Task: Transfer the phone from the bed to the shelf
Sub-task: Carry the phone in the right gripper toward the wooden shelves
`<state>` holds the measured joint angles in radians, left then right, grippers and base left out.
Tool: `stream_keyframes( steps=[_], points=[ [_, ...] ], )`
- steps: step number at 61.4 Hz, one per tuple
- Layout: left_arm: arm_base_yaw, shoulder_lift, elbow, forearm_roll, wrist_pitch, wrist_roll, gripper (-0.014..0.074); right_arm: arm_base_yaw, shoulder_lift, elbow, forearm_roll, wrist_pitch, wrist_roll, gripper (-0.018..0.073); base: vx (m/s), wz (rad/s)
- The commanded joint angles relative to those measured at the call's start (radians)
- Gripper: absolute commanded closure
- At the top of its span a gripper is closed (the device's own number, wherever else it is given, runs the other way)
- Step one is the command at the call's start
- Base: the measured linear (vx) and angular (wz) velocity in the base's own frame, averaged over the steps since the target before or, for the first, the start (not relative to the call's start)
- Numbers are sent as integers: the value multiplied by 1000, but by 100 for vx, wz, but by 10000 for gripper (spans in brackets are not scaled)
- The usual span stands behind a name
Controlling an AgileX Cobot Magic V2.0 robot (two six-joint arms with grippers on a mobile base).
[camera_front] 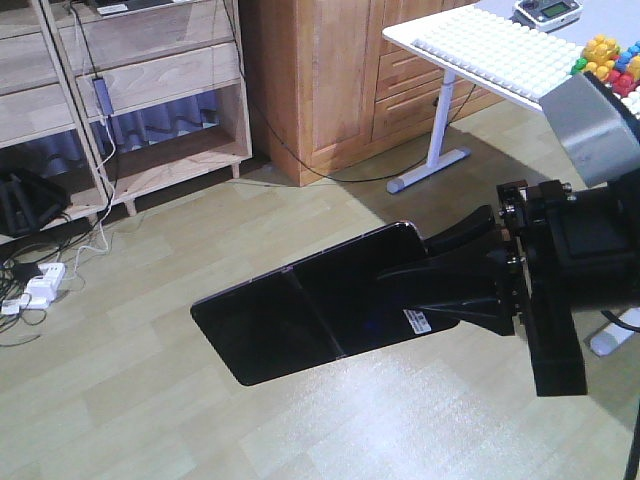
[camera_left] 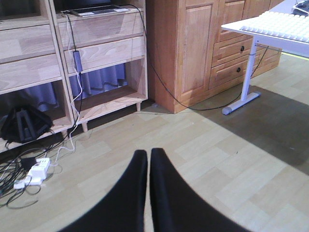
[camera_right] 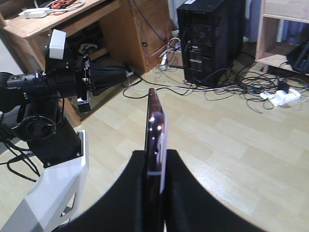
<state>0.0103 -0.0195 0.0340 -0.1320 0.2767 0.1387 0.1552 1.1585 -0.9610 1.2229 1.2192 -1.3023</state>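
The phone, a glossy black slab with a seam across its middle and a white sticker, hangs on edge above the wooden floor. My right gripper is shut on its right end. In the right wrist view the phone stands edge-on between the two fingers of that gripper. The pale wooden shelf stands at the back left, apart from the phone. My left gripper is shut with nothing in it, well above the floor and facing the shelf. The bed is out of view.
A power strip with loose cables lies on the floor by the shelf's foot. A wooden cabinet and a white desk with toy bricks stand behind. A black computer tower stands among cables.
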Motion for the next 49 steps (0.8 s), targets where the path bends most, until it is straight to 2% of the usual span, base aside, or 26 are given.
stream_keyframes(
  steps=[1, 49],
  points=[
    [-3, -5, 2, -7, -73, -4, 596, -2, -21, -27, 95, 71, 2, 560, 33, -4],
    [-3, -5, 2, -7, -73, -4, 596, -2, -21, -27, 95, 71, 2, 560, 36, -3]
  ],
)
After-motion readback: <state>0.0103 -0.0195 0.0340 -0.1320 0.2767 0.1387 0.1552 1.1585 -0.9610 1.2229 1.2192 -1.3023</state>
